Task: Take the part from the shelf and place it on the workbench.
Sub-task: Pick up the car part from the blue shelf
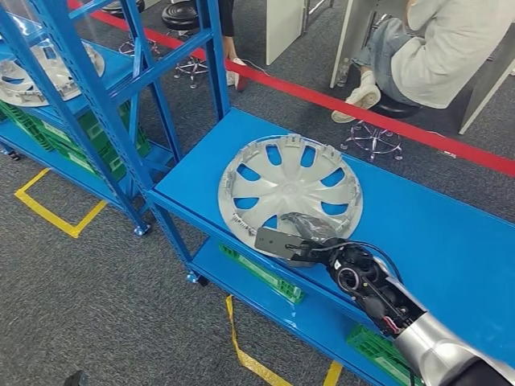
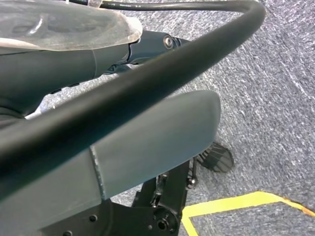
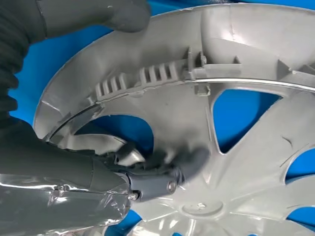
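Head view: one silver wheel cover (image 1: 290,190) lies flat on the blue workbench (image 1: 449,241); a second cover (image 1: 43,72) sits on the blue shelf (image 1: 91,104) at far left. One right hand (image 1: 303,236) reaches in from the near right, fingers clamped over the cover's near rim. Left wrist view: the left hand (image 2: 122,147) hangs above grey carpet (image 2: 267,98); its state cannot be determined. Right wrist view: thumb outside the rim, dark fingers (image 3: 185,164) pressed on the spokes. No legible markings.

Silver plastic hubcap (image 1: 290,193), spoked with open slots, lies flat, inner side up, on blue workbench top (image 1: 437,241). Sits near the bench's front edge, left of middle. Its rim at 6 o'clock overhangs slightly.
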